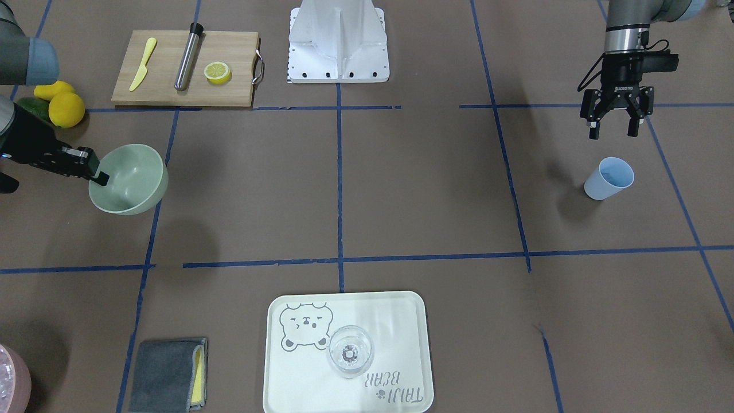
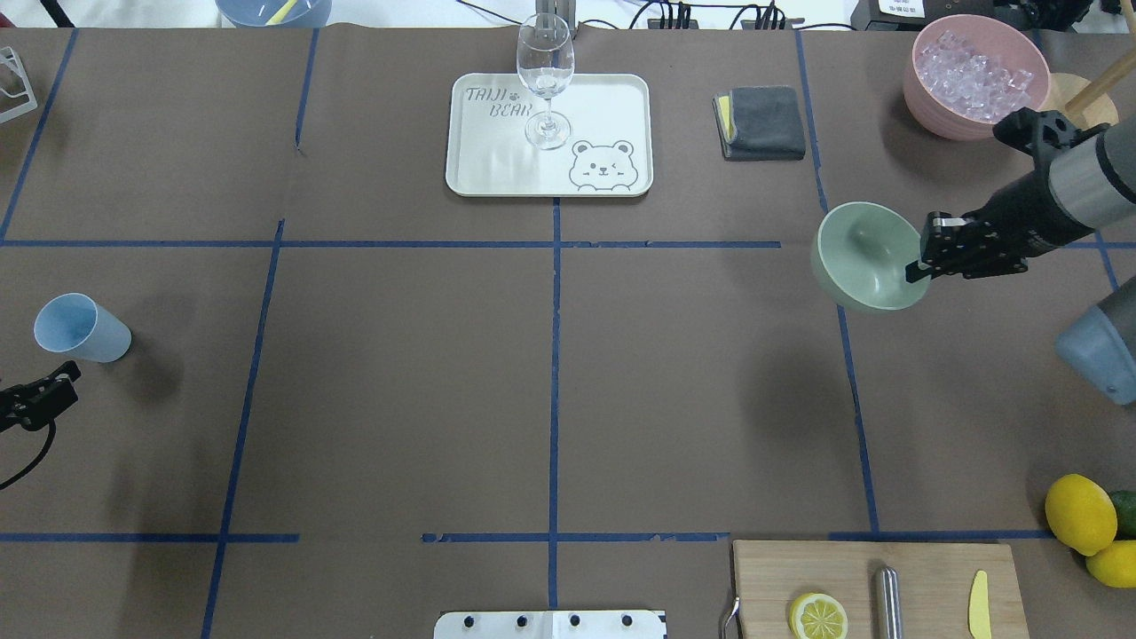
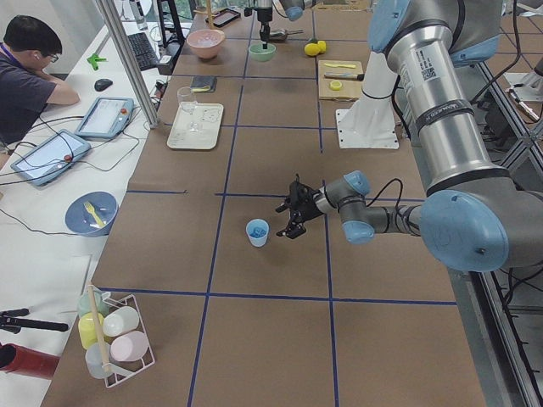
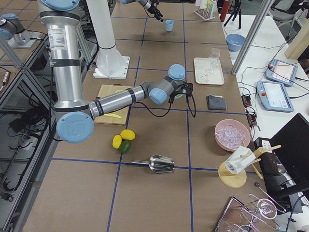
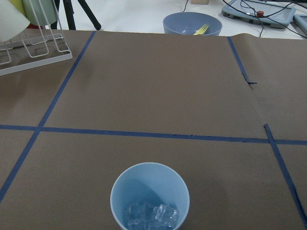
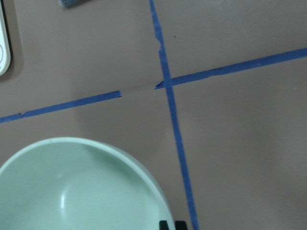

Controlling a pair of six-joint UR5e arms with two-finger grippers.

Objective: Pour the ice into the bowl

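The pale sage-green bowl [image 1: 137, 180] hangs tilted above the table at the robot's right; it also shows in the overhead view [image 2: 865, 257] and the right wrist view [image 6: 72, 191]. My right gripper [image 1: 98, 176] is shut on its rim. The ice [image 5: 151, 215] is a small heap of clear chunks at the bottom of the light blue cup [image 5: 149, 194]. The cup [image 1: 609, 178] stands upright at the robot's left. My left gripper [image 1: 613, 133] is open and empty, a little above and behind the cup, not touching it.
A pink container [image 2: 976, 75] full of ice chunks stands at the far right. A white tray [image 1: 395, 321] carries a stemmed glass [image 1: 350, 351]. A grey cloth [image 1: 166, 376], a cutting board [image 1: 235, 86] with a lemon half and lemons [image 1: 64, 106] lie around.
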